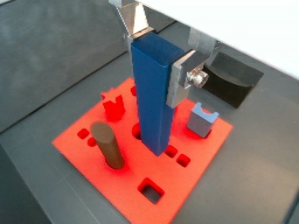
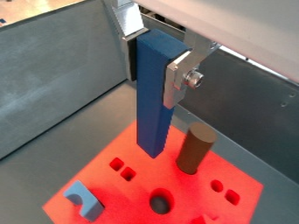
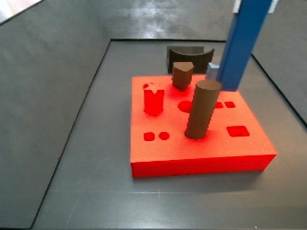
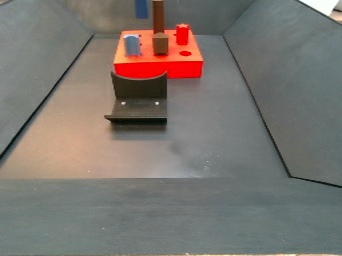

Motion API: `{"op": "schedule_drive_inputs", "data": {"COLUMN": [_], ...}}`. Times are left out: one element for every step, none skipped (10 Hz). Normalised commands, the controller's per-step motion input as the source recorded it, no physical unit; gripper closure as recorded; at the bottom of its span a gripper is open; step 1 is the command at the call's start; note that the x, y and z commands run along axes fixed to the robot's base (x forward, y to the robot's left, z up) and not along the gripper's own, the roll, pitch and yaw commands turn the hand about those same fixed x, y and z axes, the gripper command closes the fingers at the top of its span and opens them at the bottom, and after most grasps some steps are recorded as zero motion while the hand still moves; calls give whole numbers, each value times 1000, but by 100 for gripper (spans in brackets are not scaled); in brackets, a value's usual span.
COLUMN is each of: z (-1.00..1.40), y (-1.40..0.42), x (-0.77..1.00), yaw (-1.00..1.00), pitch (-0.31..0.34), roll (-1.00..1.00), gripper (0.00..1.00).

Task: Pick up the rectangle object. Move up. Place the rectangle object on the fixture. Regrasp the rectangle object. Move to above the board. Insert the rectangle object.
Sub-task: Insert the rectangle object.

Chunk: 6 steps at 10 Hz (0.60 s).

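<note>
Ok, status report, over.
Gripper shut on rectangle object, upright above the board. Not yet inserted. Tall brown cylinder stands close beside.

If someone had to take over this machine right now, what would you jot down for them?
Gripper: shut on the blue rectangle object, held upright above the red board.
Fixture: empty, on the floor beside the board.
On the board: tall brown cylinder, a shorter brown one, red peg, small pale-blue block.
Done, apparently: pick-up, regrasp, move above the board.
Left: lower the bar into its hole and release.
</note>
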Motion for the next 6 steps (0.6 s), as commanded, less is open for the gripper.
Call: {"op": "schedule_drive_inputs", "data": {"z": [-3, -166, -231, -311, -386, -429], "y": [0, -189, -94, -443, -603, -417], "x": [889, 903, 849, 797, 626, 500], "yaw": [277, 214, 303, 211, 160, 211], "pitch": [-16, -10, 0, -24, -9, 20], "roll": [3, 1, 0, 51, 206, 410], "gripper": [100, 100, 100, 100, 100, 100]}}
